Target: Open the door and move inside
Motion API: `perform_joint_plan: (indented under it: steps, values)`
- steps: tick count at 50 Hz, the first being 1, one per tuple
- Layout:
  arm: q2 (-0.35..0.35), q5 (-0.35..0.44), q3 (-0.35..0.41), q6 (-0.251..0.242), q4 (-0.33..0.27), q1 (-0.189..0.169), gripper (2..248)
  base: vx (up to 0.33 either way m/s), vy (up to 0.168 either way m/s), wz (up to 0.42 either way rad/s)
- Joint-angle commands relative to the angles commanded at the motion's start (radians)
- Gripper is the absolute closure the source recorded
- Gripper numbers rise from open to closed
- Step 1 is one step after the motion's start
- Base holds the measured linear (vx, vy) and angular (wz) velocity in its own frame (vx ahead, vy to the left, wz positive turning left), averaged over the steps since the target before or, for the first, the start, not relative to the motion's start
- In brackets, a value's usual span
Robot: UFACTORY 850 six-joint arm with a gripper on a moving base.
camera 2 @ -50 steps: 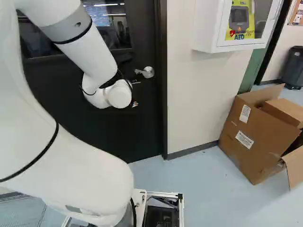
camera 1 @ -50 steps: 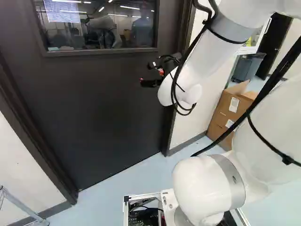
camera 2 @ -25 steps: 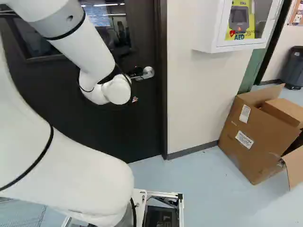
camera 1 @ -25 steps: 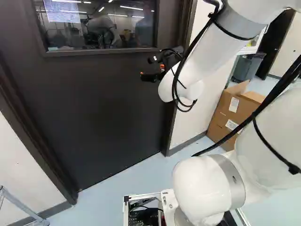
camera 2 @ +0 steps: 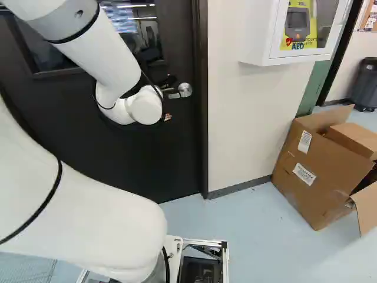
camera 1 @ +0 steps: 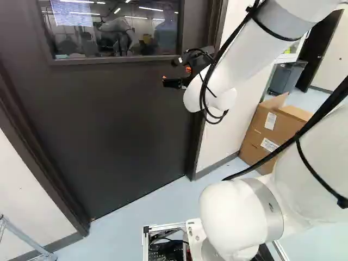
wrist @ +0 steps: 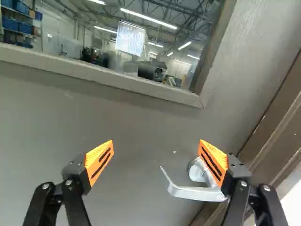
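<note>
The dark door (camera 1: 119, 125) stands shut in its dark frame (camera 2: 201, 118), with a glass window (wrist: 155, 47) set in its upper part. The silver lever handle (wrist: 195, 192) sits on the door below the window, near the door's right edge and just beside the frame. The white arm (camera 1: 244, 57) reaches across in front of the door, bringing the black gripper (camera 1: 168, 72) close to its face, near the handle. Its jaws are spread wide and hold nothing; in the wrist view one of the orange pads (wrist: 215, 164) overlaps the handle's round base and the inner part of the lever, while the other stands well apart over bare door. Whether that nearer pad touches the handle I cannot tell. The lever's free end points in toward the middle of the gap. To the right of the door is a pale wall (camera 2: 250, 112), and on it, higher than the door's handle, hangs a white defibrillator cabinet (camera 2: 253, 38). An open cardboard box (camera 2: 294, 171) sits on the pale blue floor (camera 2: 259, 236), right of the door and apart from it; a dark bin (camera 2: 365, 88) stands farther right of the door, beyond the box.
</note>
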Motion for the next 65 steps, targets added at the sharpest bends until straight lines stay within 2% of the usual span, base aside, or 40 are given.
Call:
perform_joint_plan:
  steps: [42, 65]
  values:
    - [-0.038, 0.000, -0.043, 0.000, 0.000, -0.016, 3, 0.000, 0.000, 0.000]
    - [-0.073, 0.000, -0.028, 0.000, 0.000, -0.017, 3, 0.000, 0.000, 0.000]
